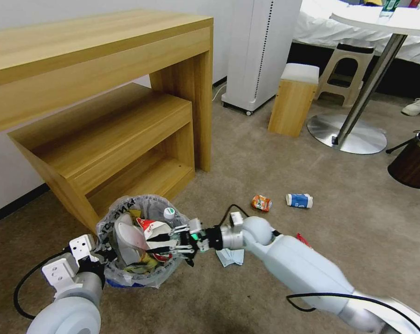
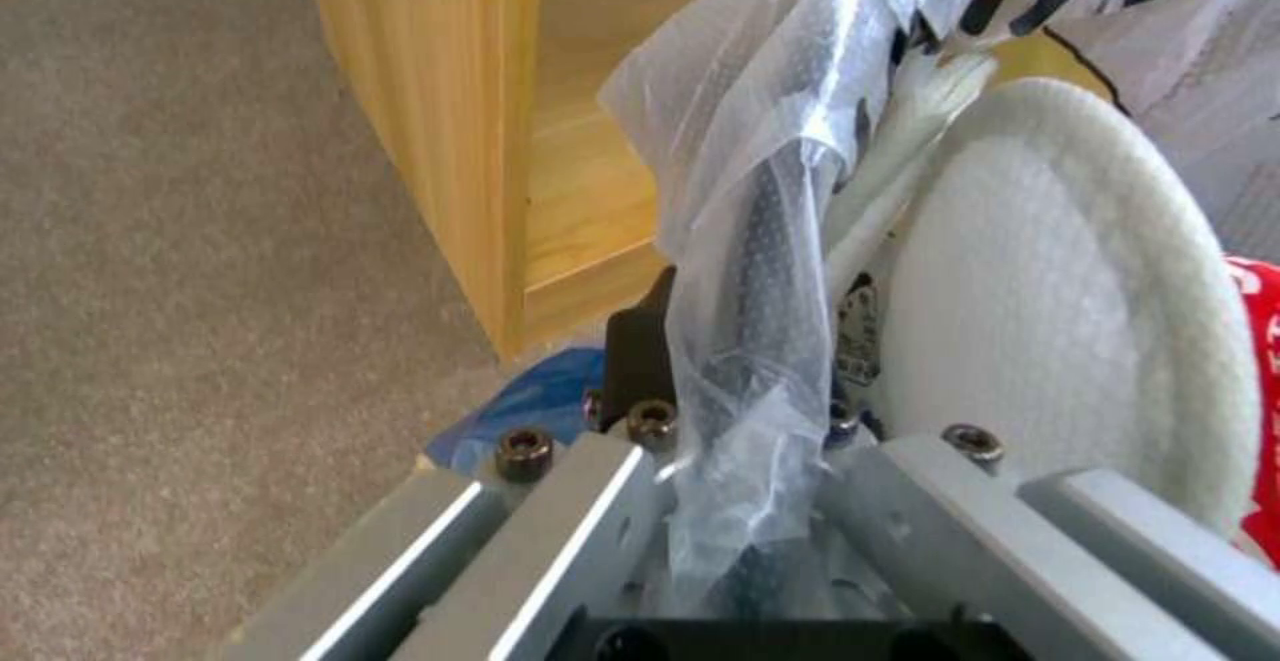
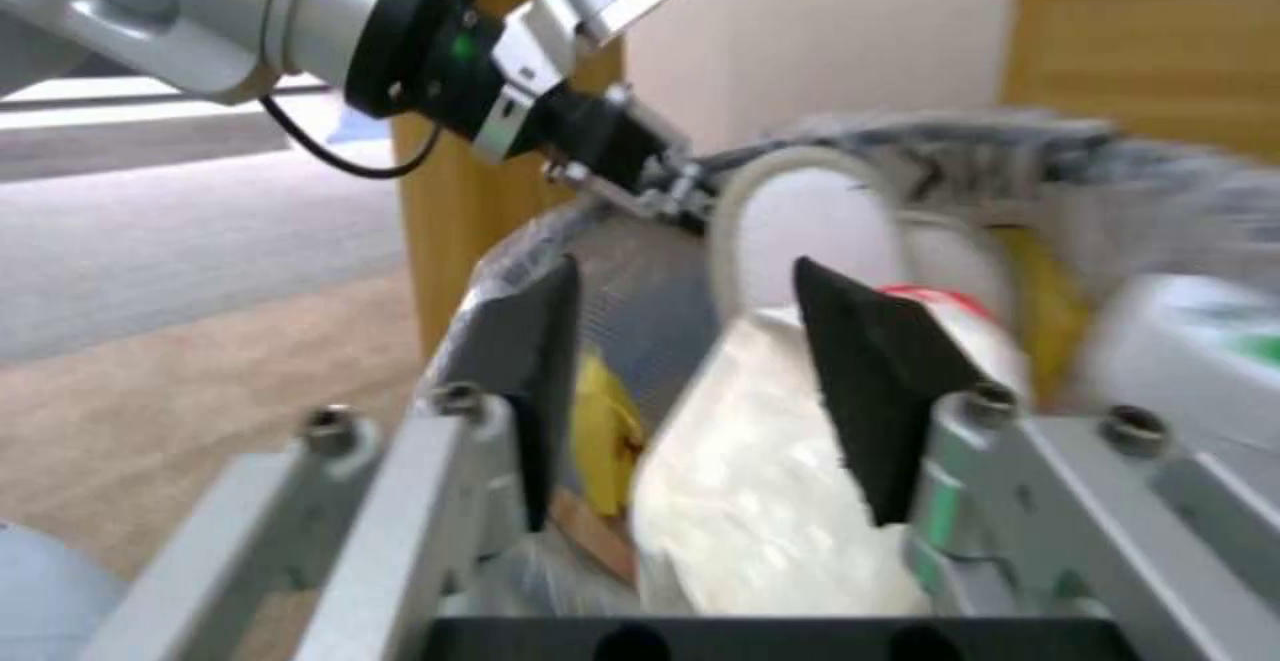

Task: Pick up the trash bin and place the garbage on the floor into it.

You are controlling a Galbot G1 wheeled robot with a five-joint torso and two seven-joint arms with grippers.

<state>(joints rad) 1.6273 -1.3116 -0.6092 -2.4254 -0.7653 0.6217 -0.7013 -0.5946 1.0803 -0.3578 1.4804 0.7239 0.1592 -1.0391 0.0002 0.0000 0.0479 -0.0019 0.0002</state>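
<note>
Left gripper (image 1: 108, 254) clamped on trash bin (image 1: 126, 278) rim, lower left of head view. Right gripper (image 1: 165, 245) jaws apart over bin's mouth, above a white slipper (image 1: 126, 239).

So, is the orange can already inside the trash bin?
No, the orange can lies on the floor, apart from the trash bin.

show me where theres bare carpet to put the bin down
Bare carpet lies between the wooden desk and the orange can. It is crowded by the trash bin itself: the right gripper, blue tissue and both arms.
</note>
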